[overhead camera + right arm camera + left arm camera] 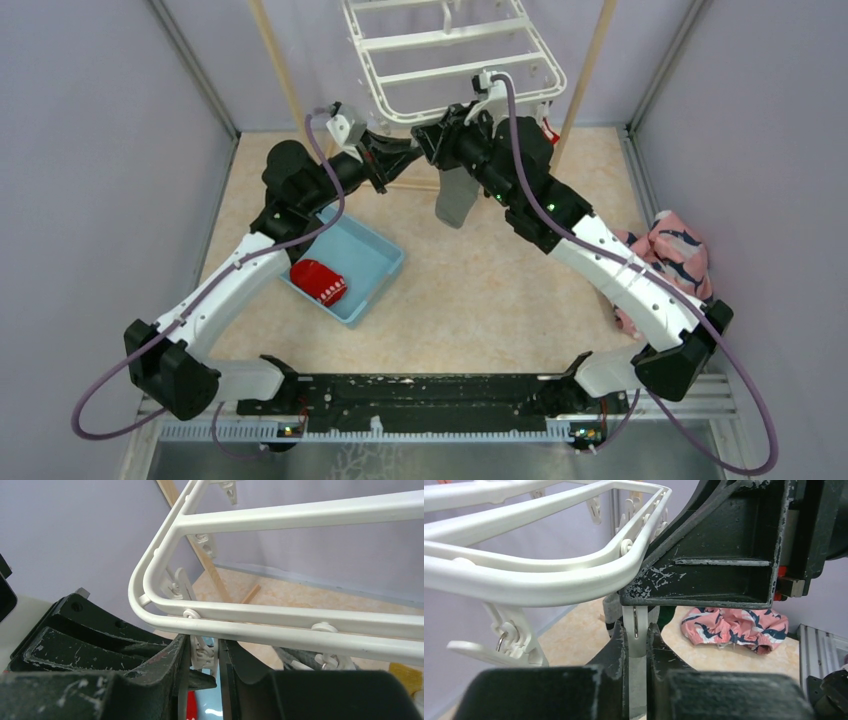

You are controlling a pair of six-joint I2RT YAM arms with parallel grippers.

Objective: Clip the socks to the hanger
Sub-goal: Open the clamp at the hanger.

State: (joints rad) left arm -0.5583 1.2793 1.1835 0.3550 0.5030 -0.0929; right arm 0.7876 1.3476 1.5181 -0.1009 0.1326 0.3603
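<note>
The white hanger (450,38) hangs over the back of the table. At its near corner both grippers meet on one dangling clip (639,612). My left gripper (408,155) is shut on the clip's lower part, fingers pressed to both sides (637,630). My right gripper (432,135) is shut on the same clip (202,655) just under the hanger's rail (300,630). A grey sock with a black stripe (458,200) hangs right behind the clip (611,612); what holds its top is hidden. A red sock with white trim (318,280) lies in the blue bin (375,255).
A pink cloth with dark prints (675,250) lies bunched on the table at the right. Two wooden poles (275,60) (595,60) stand either side of the hanger. Other clips (511,640) dangle along the hanger's edge. Grey walls close in left and right.
</note>
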